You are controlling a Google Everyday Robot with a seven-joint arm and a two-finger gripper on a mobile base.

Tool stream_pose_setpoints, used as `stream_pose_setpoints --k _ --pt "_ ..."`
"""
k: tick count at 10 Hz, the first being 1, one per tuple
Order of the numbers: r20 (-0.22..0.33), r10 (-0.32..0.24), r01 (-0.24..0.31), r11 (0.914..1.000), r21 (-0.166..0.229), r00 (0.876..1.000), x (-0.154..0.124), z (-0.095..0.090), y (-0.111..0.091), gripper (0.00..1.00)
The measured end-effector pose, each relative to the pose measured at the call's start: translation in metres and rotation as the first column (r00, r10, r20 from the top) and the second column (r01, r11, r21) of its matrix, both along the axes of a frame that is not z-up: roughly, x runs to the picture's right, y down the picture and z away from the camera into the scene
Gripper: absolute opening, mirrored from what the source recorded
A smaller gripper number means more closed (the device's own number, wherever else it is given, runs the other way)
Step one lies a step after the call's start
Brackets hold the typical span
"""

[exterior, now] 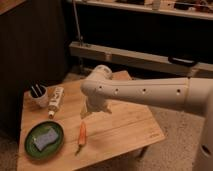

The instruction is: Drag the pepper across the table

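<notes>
The pepper (82, 135) is a slender orange piece with a darker tip. It lies on the light-wood table (127, 127), near the front edge and left of centre. My gripper (94, 112) hangs from the white arm well above the pepper. Its fingers stand open with nothing between them. The arm reaches in from the right across the table's back half.
A green plate (29, 147) holding a blue sponge (45, 138) sits at the front left. A white tube and a white cup (38, 95) stand at the back left. A metal rail and dark shelving run behind the table.
</notes>
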State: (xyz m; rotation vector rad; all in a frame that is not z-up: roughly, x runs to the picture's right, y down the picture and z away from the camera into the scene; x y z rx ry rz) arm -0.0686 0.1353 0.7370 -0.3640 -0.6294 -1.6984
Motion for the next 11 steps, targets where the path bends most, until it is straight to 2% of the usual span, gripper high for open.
stream_pose_setpoints --k 3,7,11 --pt "-0.003 -0.009 0.009 0.9983 -0.058 1.0 -0.006 0.02 0.033 0.8" --pt "-0.02 -0.061 0.059 0.9943 -0.089 0.998 -0.016 0.012 0.072 0.8" --pt "0.026 -0.099 0.101 0.9856 -0.135 0.995 -0.034 0.016 0.096 0.8"
